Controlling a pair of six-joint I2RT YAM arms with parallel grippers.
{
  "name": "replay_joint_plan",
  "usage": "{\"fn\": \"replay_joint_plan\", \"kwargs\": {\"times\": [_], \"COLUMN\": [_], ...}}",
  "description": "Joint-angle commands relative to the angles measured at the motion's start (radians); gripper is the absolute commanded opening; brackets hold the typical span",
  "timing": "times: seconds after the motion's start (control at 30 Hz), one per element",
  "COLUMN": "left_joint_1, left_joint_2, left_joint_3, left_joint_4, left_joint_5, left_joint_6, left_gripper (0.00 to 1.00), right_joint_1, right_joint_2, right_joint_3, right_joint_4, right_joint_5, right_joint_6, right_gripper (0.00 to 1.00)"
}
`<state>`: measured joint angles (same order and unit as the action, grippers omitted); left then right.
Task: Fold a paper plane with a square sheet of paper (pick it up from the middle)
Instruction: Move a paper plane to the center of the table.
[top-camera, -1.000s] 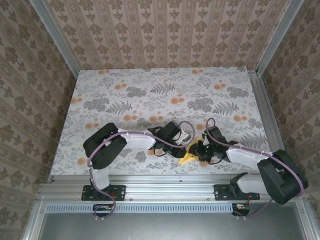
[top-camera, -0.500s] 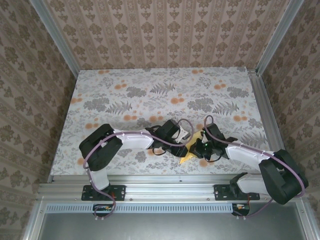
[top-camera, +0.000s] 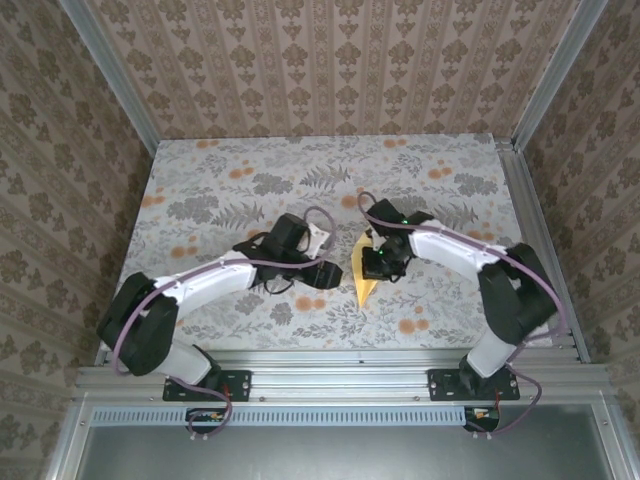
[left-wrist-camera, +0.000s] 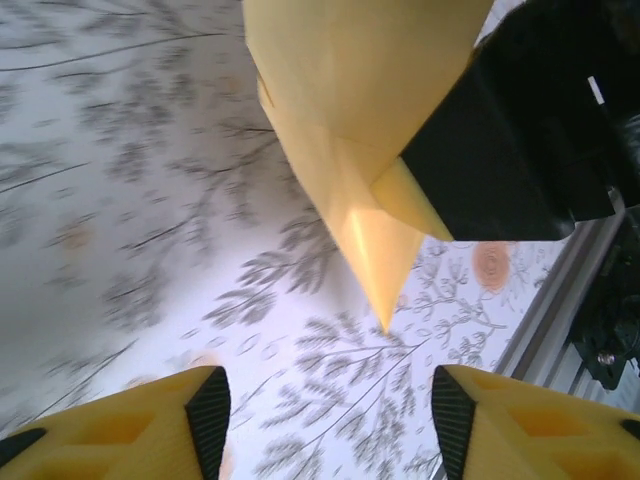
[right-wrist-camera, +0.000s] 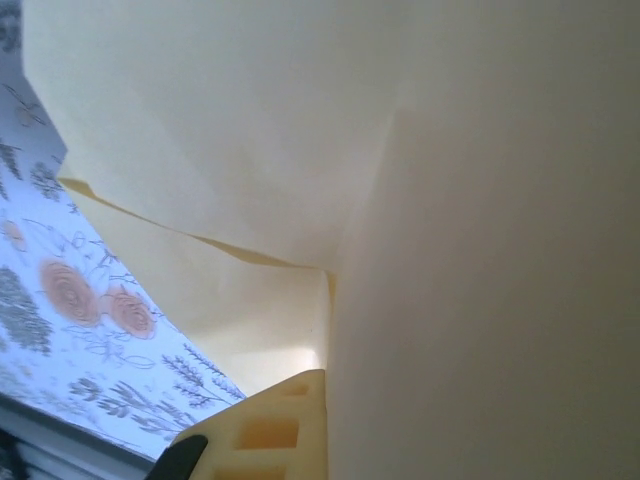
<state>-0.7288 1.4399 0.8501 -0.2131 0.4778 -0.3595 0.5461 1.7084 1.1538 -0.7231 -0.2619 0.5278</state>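
R gripper (top-camera: 379, 264) clenched on paper plane (top-camera: 362, 282), holding it nose-down above table (top-camera: 200, 170) so folds can't spring open. L gripper (left-wrist-camera: 325, 420) just left of plane, jaws apart, empty, prob. leaving room for next crease

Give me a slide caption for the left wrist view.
Yellow paper plane, nose toward the open left fingers, floral table behind.

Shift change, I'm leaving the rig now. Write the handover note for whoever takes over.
Left pincer: open, empty, apart from the paper plane.
Right pincer: shut on the paper plane, nose toward the near edge.
Done: paper folded into a pointed dart.
To do: probably check the creases, set it on the table and release.
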Motion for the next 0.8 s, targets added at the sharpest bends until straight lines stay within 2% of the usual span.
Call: {"fn": "replay_joint_plan", "kwargs": {"times": [0.0,0.17,0.4,0.67,0.77], "left_joint_1": [0.099,0.224,0.297,0.301,0.302], "left_joint_2": [-0.072,-0.138,-0.128,-0.109,-0.102], "left_joint_3": [-0.028,-0.051,-0.068,-0.044,-0.025], "left_joint_4": [-0.110,-0.113,-0.088,-0.097,-0.112], "left_joint_5": [0.005,0.008,0.039,0.032,0.022], "left_joint_6": [0.043,0.013,-0.004,0.009,0.012], "left_gripper": [0.61,0.65,0.69,0.73,0.74], "right_joint_1": [0.034,0.059,0.080,0.087,0.087], "right_joint_2": [0.104,0.244,0.379,0.416,0.403], "right_joint_3": [0.148,0.313,0.464,0.505,0.517], "right_joint_4": [-0.196,-0.262,-0.307,-0.314,-0.330], "right_joint_5": [0.080,0.077,0.078,0.105,0.120], "right_joint_6": [-0.137,-0.169,-0.175,-0.167,-0.171], "right_gripper": [0.06,0.11,0.15,0.25,0.33]}}
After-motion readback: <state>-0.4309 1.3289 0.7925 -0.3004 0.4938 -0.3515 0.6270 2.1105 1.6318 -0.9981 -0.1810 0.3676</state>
